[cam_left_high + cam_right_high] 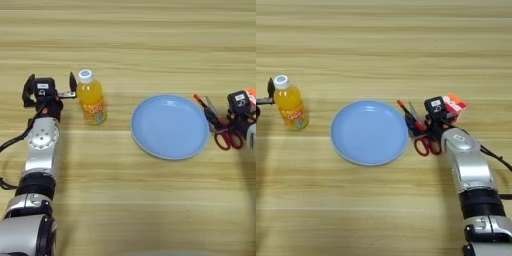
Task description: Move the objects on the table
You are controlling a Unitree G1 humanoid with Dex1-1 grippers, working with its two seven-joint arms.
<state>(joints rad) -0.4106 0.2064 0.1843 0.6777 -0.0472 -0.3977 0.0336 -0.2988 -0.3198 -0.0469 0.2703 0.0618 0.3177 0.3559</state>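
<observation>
We are seeing left gripper (50,86) at left of frame, fingers spread wide, one fingertip just beside orange-juice bottle (92,97), nothing held; likely lining up to grasp bottle; bottle standing upright on desk (150,40), left of centre; light-blue plate (170,126) lying flat mid-frame, bare; right gripper (423,125) at right of frame sitting over red-handled scissors (423,137) beside plate's right rim; those fingers are open, not gripping; puzzle cube (454,105) resting just behind right gripper, partly hidden.

Orange-juice bottle (92,99) upright, left; light-blue plate (369,132) centre; red-handled scissors (419,131) just right; puzzle cube (454,105) beyond; wooden table (130,45).
</observation>
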